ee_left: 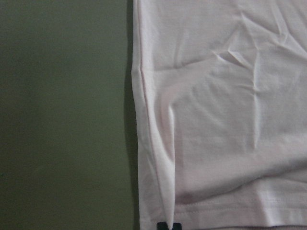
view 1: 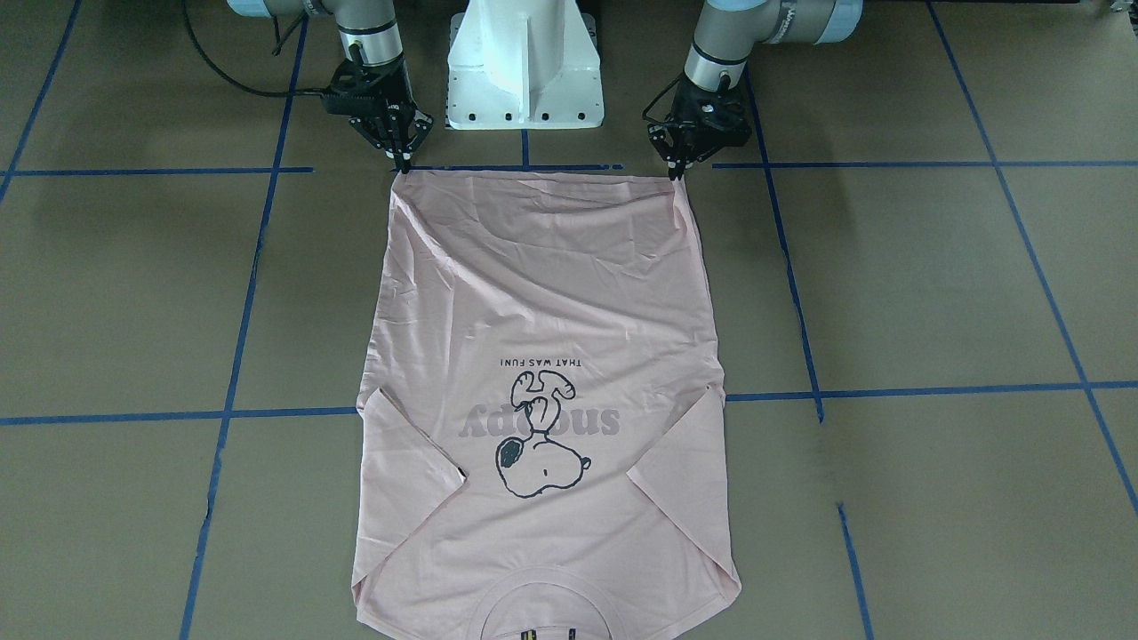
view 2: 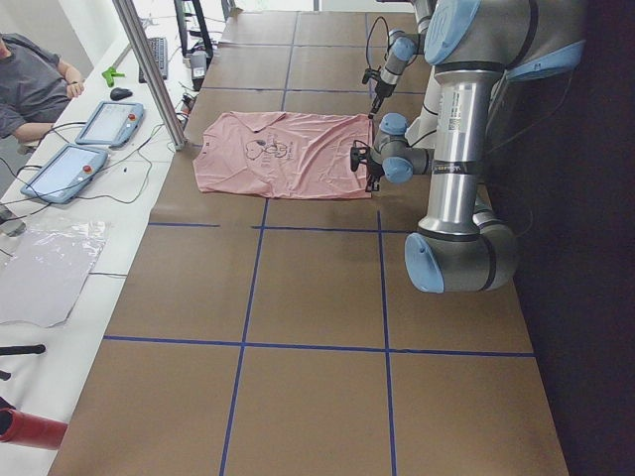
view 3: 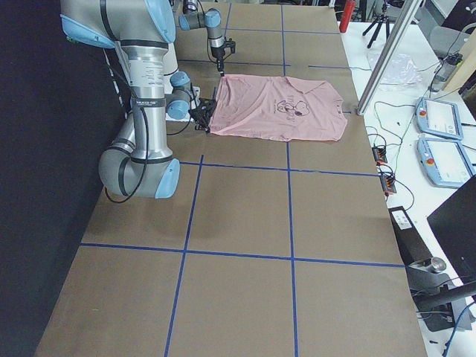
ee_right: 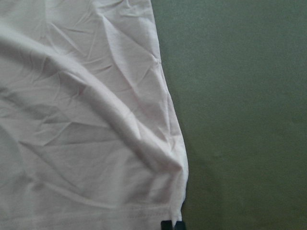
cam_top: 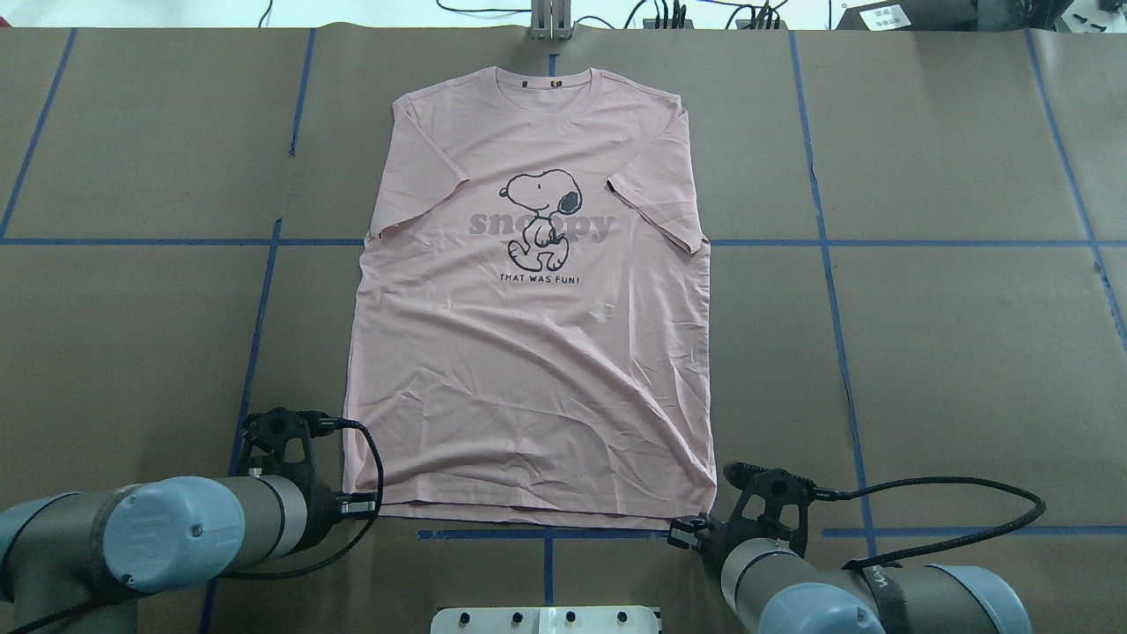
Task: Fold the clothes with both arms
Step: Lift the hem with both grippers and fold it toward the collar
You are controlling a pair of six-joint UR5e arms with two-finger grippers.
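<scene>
the pale pink t-shirt [view 1: 542, 293] is lying flat, dog print up, on the tabletop [view 1: 925, 284] — hem nearest the white pedestal base [view 1: 524, 71], collar farthest, sleeves lying folded in over the front. the left arm [view 1: 765, 27] and right arm [view 1: 369, 31] are each pinching a hem corner with closed jaws — only dark tips are showing in the wrist views.
</scene>
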